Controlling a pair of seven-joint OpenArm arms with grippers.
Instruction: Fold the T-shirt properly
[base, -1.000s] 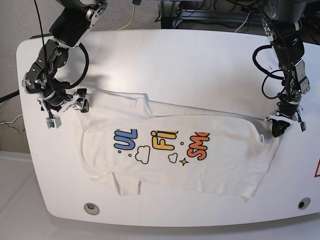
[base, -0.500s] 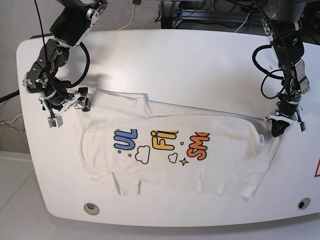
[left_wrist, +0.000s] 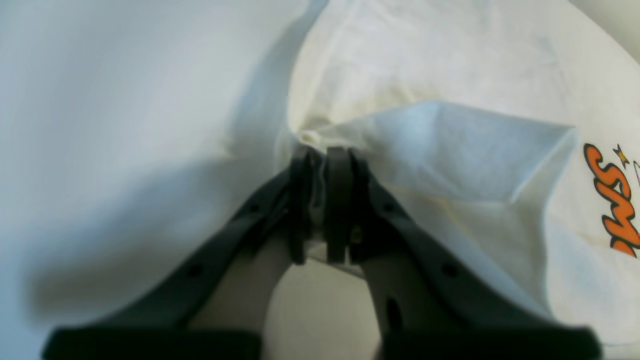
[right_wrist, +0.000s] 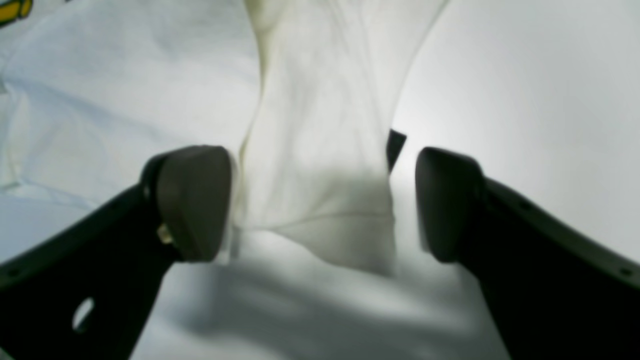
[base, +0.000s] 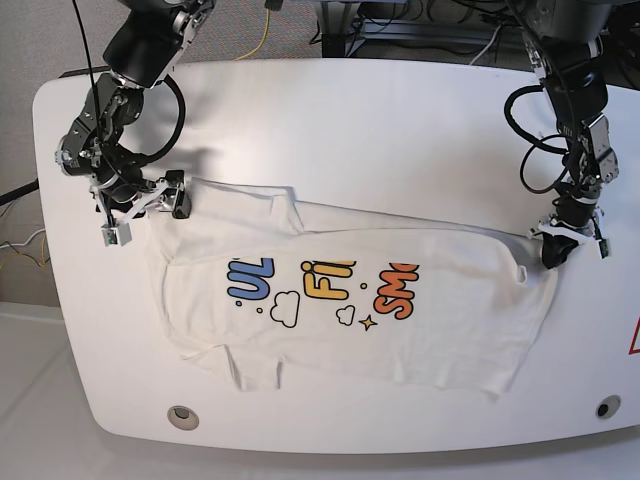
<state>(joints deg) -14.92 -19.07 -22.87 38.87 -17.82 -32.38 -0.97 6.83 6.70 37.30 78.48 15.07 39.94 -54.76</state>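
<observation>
We see the shirt (base: 350, 300), soft wrinkled white cotton with a blue, yellow and orange print, lying partly folded on the smooth white counter (base: 380, 130). Our left tool (left_wrist: 320, 187) pinches its edge tight; our right tool (right_wrist: 322, 200) gapes wide around a sleeve.

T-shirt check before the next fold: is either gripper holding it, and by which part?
The left gripper pinches the white printed cotton T-shirt at a bunched edge fold. The right gripper is open around a strip of it.
</observation>
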